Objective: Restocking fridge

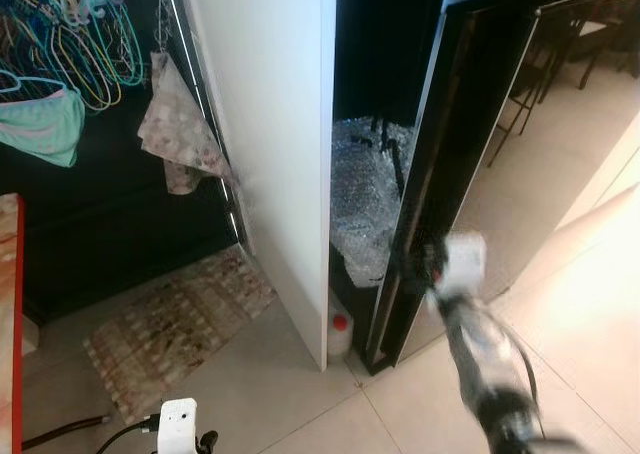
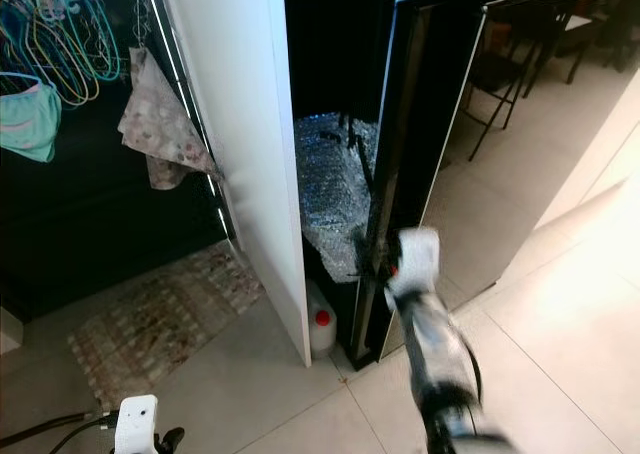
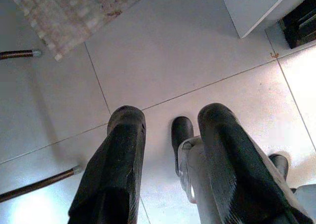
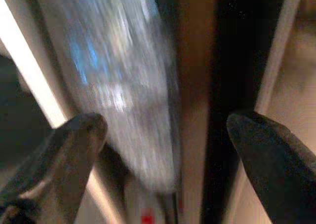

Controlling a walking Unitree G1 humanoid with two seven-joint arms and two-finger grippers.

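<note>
fridge door [image 1: 450, 164] stands part open before you, a tall black panel on the right of a narrow dark gap, with a white panel [image 1: 270, 124] on the gap's left. inside the gap you can see a bundle of bubble wrap [image 1: 365, 194], and on the floor at the foot of the white panel a small white jug with a red cap [image 1: 340, 332].

your right gripper [image 4: 165, 130] is up at the door's upright edge, its two fingers spread wide apart with nothing between them; in the right wrist view the door edge and the blurred bubble wrap lie beyond the fingers [image 4: 79, 135]. the arm itself is smeared in the head views, so you cannot tell whether the fingertips touch the door.

your left gripper [image 3: 165, 135] hangs low over the pale floor tiles [image 3: 197, 51], its fingers apart and empty.

off to the left you see a patterned mat [image 1: 180, 324] on the floor, a floral cloth [image 1: 180, 129] hanging by the white panel, and coloured hangers [image 1: 80, 34] against a dark background.
</note>
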